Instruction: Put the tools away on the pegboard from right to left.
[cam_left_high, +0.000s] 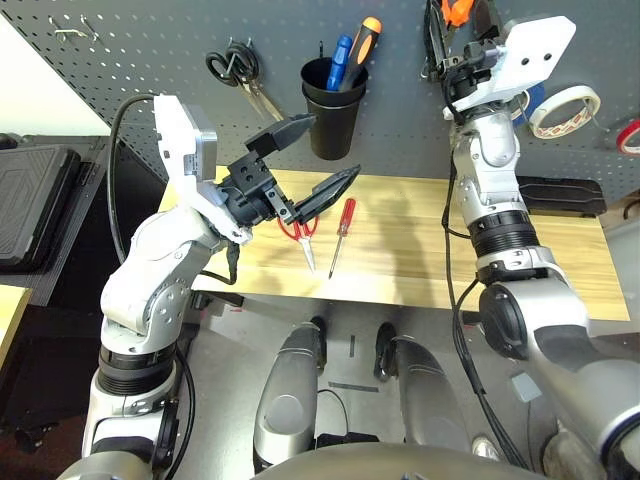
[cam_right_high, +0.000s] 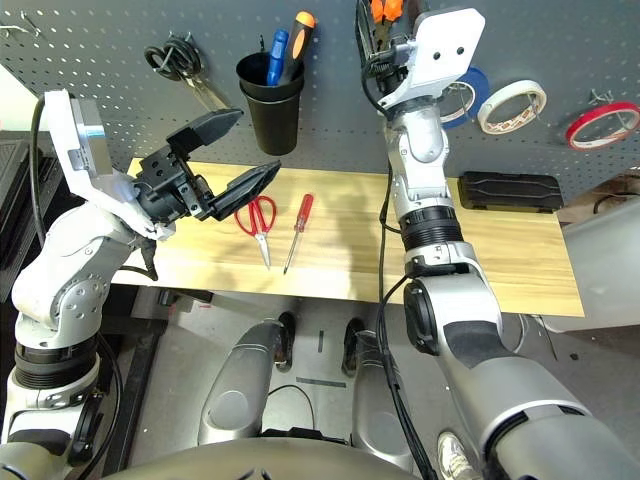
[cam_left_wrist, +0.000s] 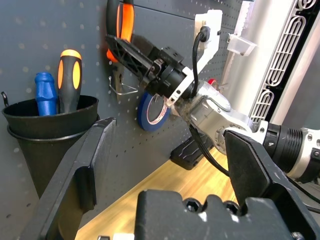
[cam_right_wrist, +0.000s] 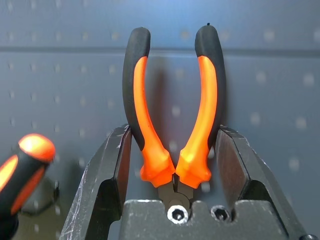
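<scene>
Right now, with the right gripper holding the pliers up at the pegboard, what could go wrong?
1. The right gripper holds the pliers only low on the handles; they may slip or twist before reaching a hook.
2. The blue tape roll hangs close beside them and could get knocked.
3. The left gripper waits open above the scissors and screwdriver; lowering carelessly could push them.

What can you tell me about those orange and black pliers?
The pliers have two curved handles, orange on the inner side and black on the outer, looking rubbery. The handles point up and spread apart, meeting at a dark metal joint. The right hand grips them between its two black fingers, up against the grey pegboard.
</scene>
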